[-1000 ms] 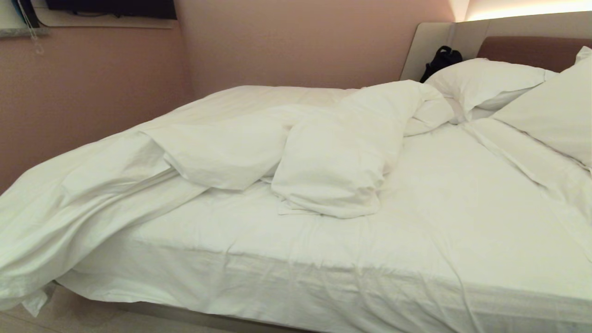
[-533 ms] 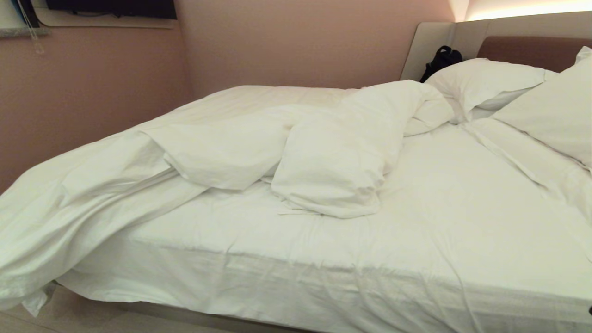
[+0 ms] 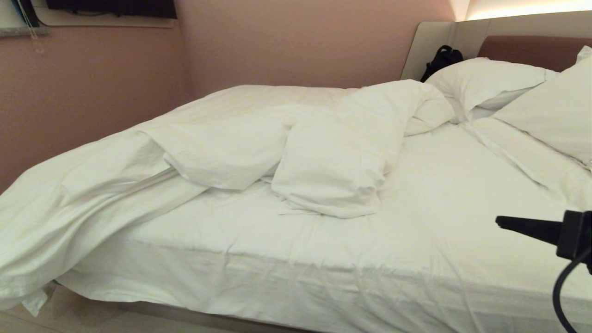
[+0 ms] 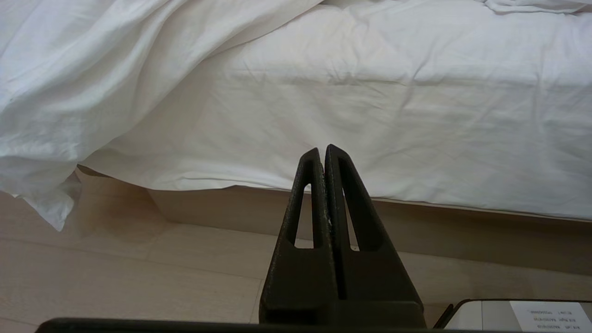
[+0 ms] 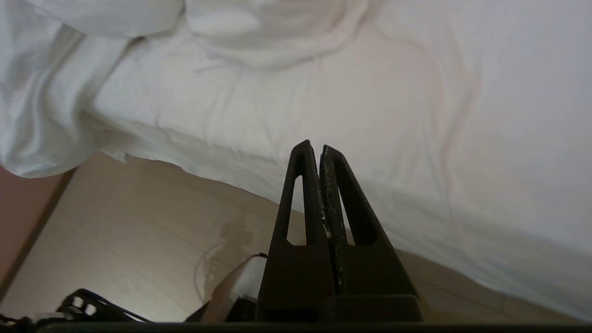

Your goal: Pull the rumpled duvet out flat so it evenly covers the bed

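Reaching in at 4 o'clock, your right gripper (image 3: 502,222), fingers pressed together, approaches; next, open and grasp the bunched duvet (image 3: 323,157) at 12 o'clock.

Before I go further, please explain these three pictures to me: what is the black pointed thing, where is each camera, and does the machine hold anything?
This is a robot with two arms, standing beside a bed. One picture comes from a camera on its head and looks down over the bed. The other two come from cameras on its wrists, behind the fingers. The black pointed thing is a hand, with its two fingers pressed together.

The right hand reaches over the bare sheet on the near side. The left hand is low, in front of the bed's side and above the floor. Both are shut and hold nothing.

The duvet lies bunched toward the far side and hangs off one end. Pillows and a black bag are at the headboard.
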Robot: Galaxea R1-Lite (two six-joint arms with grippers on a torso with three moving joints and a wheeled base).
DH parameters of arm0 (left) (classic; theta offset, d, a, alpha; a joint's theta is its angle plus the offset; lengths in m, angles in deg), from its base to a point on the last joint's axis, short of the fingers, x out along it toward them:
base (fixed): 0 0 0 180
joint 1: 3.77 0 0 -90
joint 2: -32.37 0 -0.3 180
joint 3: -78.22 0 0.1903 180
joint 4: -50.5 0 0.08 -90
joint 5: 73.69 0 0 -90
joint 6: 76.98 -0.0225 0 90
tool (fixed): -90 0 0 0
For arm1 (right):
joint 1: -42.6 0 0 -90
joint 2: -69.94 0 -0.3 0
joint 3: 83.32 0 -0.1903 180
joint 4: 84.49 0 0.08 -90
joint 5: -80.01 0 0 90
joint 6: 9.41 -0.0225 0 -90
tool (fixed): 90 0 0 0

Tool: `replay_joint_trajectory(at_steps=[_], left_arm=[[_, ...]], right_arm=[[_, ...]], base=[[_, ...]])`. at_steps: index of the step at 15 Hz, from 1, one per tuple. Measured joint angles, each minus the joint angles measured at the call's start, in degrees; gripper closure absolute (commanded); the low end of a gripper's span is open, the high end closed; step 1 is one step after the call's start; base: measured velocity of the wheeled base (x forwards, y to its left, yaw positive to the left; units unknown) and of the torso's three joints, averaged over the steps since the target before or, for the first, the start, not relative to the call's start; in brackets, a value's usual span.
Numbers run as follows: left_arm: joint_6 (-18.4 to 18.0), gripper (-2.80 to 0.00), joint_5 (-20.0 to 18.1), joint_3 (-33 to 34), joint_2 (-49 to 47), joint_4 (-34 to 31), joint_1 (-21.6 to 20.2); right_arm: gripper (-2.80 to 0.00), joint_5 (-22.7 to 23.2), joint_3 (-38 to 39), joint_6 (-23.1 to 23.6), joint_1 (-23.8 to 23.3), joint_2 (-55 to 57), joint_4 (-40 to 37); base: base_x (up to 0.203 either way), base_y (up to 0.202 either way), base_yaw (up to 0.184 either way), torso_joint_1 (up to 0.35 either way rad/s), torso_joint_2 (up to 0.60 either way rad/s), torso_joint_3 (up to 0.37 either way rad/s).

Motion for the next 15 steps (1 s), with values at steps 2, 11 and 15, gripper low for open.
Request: replay_joint_trajectory(at_steps=[2,11,15], left_arm=[[0.02,0.00,0.02,0.00,0.00,0.02,0.00],[0.00,0.00,0.00,0.00,0.00,0.00,0.00],[0.00,0.00,0.00,0.00,0.00,0.00,0.00]], right_arm=[[0.00,1.13,-6.06,-1.13,1.00,6.69,1.52],[0.00,1.70,-27.34,-7.79,5.21,32.85,3.09],[0.00,1.62,-31.48,-11.51,7.26,41.02,7.30]], base=[[0.000,0.000,0.000,0.000,0.00,0.000],[0.000,0.000,0.000,0.000,0.00,0.000],[0.000,0.000,0.000,0.000,0.00,0.000]])
